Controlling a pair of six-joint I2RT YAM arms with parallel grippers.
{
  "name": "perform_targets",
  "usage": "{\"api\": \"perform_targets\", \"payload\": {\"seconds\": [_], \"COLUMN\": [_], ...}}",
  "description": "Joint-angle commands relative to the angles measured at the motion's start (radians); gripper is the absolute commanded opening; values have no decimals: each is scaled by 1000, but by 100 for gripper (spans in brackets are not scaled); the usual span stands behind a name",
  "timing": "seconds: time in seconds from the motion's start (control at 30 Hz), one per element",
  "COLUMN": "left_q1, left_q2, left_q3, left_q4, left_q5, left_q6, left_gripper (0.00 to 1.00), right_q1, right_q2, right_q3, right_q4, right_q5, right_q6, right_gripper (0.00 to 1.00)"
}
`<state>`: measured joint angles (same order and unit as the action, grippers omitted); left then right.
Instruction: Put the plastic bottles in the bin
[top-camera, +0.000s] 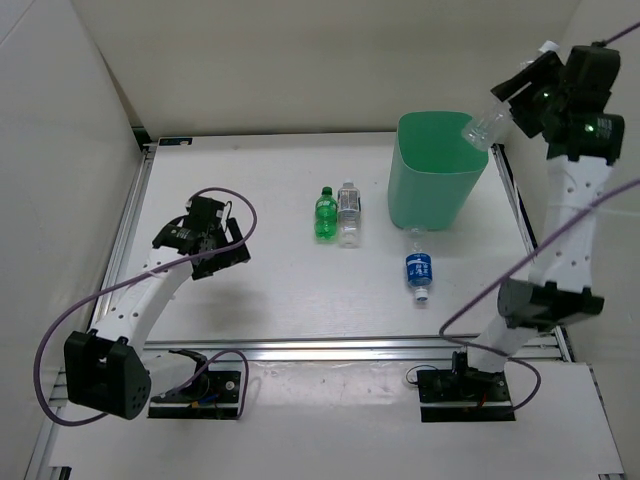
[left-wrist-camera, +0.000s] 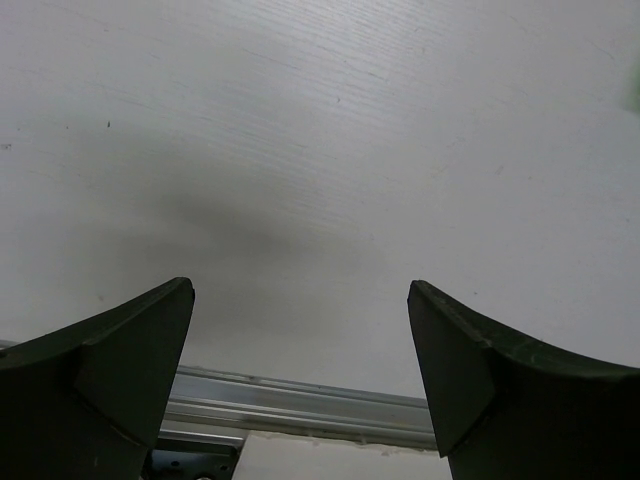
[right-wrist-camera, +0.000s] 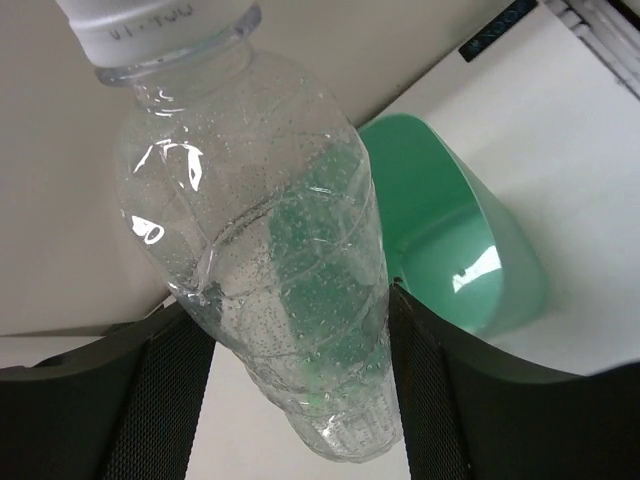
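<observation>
My right gripper (top-camera: 510, 108) is shut on the plain clear bottle (top-camera: 485, 127), held high over the right rim of the mint-green bin (top-camera: 436, 170). In the right wrist view the clear bottle (right-wrist-camera: 265, 250) sits between my pads, cap up, with the bin (right-wrist-camera: 450, 250) open below and behind it. The green bottle (top-camera: 325, 214) and the clear bottle with white label (top-camera: 348, 213) lie side by side at the table's middle. The blue-label bottle (top-camera: 419, 268) lies in front of the bin. My left gripper (top-camera: 222, 250) is open and empty at the left, over bare table (left-wrist-camera: 300, 180).
An aluminium rail (left-wrist-camera: 300, 405) runs along the table's near edge under my left gripper. White walls close in the table at the back and left. Purple cables loop from both arms.
</observation>
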<state>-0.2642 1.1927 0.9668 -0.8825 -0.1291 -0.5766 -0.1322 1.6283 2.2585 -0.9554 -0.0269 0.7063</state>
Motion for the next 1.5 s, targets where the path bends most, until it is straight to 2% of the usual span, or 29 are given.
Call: {"api": "perform_targets", "payload": {"seconds": [0.0,0.03,0.13,0.17,0.23,0.27,0.37,0.53,0.57,0.67,0.7,0.8,0.97,1.1,1.2,1.47], "left_q1": [-6,-6,-6,-6,-6,-6,-6,-15,-15,-15,-15,-15,-15,-15,-15,-15], "left_q2": [-4,5,5,5,5,16,27,38,38,38,47,56,67,58,39,39], "left_q3": [61,61,70,70,70,70,70,79,88,108,108,121,130,119,98,78], "left_q4": [22,22,31,31,31,31,31,42,42,42,51,60,70,70,47,16], "left_q5": [-50,-50,-60,-60,-70,-61,-32,-81,-81,-81,-67,-53,6,16,7,-3], "left_q6": [3,3,3,3,3,3,12,3,3,27,27,38,26,6,6,17], "left_gripper": [99,99,99,99,99,100,100,100,100,100,100,100,100,100,100,100], "right_q1": [34,48,77,77,89,89,100,100,100,141,187,308,399,424,433,465], "right_q2": [165,180,240,270,283,265,158,9,-22,-126,-163,-237,-329,-338,-285,-85], "right_q3": [55,55,55,67,102,102,-31,-108,-213,-391,-484,-620,-957,-1140,-1211,-1211], "right_q4": [73,117,178,190,153,129,154,107,107,98,98,112,132,176,231,314], "right_q5": [-51,-63,-122,-151,-154,-121,-90,1,1,36,53,132,203,216,202,234], "right_q6": [7,7,-37,-77,-102,-102,-142,-165,-165,-136,-152,-207,-218,-218,-266,-307], "right_gripper": [42,44,60,70,84,100,100,100,100,100,100,100,100,100,100,100]}}
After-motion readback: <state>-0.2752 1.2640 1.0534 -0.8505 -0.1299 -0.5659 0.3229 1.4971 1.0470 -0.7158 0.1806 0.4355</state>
